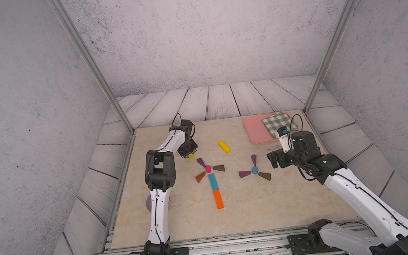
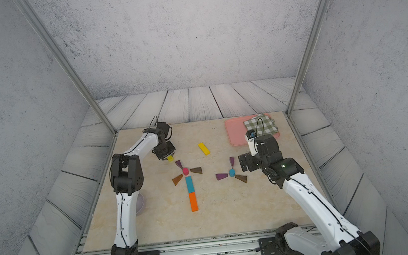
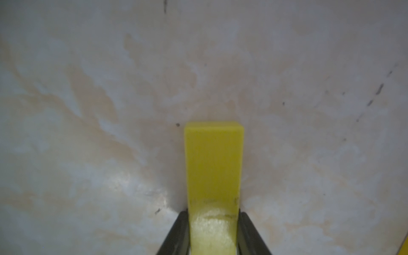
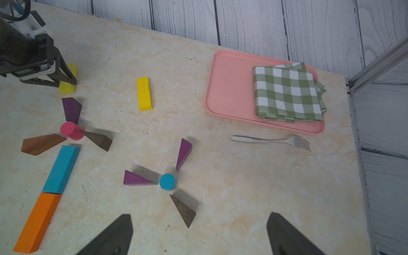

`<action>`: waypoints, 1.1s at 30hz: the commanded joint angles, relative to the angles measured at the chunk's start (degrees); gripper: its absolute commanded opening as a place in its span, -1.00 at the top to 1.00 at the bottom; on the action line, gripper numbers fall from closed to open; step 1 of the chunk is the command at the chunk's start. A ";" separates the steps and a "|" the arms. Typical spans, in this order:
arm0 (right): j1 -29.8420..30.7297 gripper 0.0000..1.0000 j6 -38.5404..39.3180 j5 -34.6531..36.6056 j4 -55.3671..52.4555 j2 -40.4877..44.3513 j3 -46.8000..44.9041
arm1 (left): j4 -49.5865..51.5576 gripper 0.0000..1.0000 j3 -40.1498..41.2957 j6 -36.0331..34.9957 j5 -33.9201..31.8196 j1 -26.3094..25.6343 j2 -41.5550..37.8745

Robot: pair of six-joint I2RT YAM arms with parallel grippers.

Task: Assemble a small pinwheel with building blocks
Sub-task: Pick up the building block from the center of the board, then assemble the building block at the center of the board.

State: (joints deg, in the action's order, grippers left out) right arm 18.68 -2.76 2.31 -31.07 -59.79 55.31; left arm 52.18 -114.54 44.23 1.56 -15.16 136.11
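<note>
Left gripper [image 3: 213,213] clamps a yellow bar [image 3: 213,167] lying at ten o'clock of the pink cylinder [image 1: 208,169], while the right gripper [image 4: 199,215] hangs wide open, holding nothing.

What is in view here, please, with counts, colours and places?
pink cylinder: 1, pink, wedge hub
blue cylinder: 1, blue, wedge hub
purple wedges: 3, purple, one by pink, two by blue
brown wedges: 3, brown, two by pink, one by blue
teal bar: 1, teal, by pink cylinder
orange bar: 1, orange, abutting teal bar
gripped yellow bar: 1, yellow, rear left
loose yellow bar: 1, yellow, rear
tray: 1, pink, rear right
cloth: 1, green check, on tray
fork: 1, silver, beside tray
bowl: 1, lilac, behind left arm
left gripper: 1, black, shut on gripped yellow bar
right gripper: 1, black, open
</note>
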 commanded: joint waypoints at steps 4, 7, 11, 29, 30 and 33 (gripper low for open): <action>-0.05 -0.98 -3.96 4.33 -3.52 -1.50 2.61 | 6.42 0.91 5.06 -9.44 -4.63 0.30 -14.52; -0.05 -0.98 -5.46 5.89 -4.20 -1.59 2.97 | 7.66 0.93 8.42 -11.37 -7.24 -0.07 -24.20; -0.11 -0.98 -7.72 9.09 -4.06 -1.95 2.91 | 10.59 0.98 13.12 -11.48 -10.61 -6.19 -36.67; -14.80 -0.97 -11.87 11.62 0.45 -2.69 3.16 | -1.90 0.99 26.80 10.59 -8.98 -51.24 -35.60; -14.73 -0.98 -12.03 11.03 0.64 -2.79 2.91 | -2.40 0.99 26.05 10.89 -8.11 -51.21 -33.55; -14.81 -0.98 -12.18 10.01 0.85 -2.36 2.11 | -3.94 1.00 24.60 11.05 -5.53 -51.20 -28.85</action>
State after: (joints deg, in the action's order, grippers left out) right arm 4.05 -13.76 14.41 -31.03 -62.15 57.17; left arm 49.74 -88.09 53.87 -5.85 -66.39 104.57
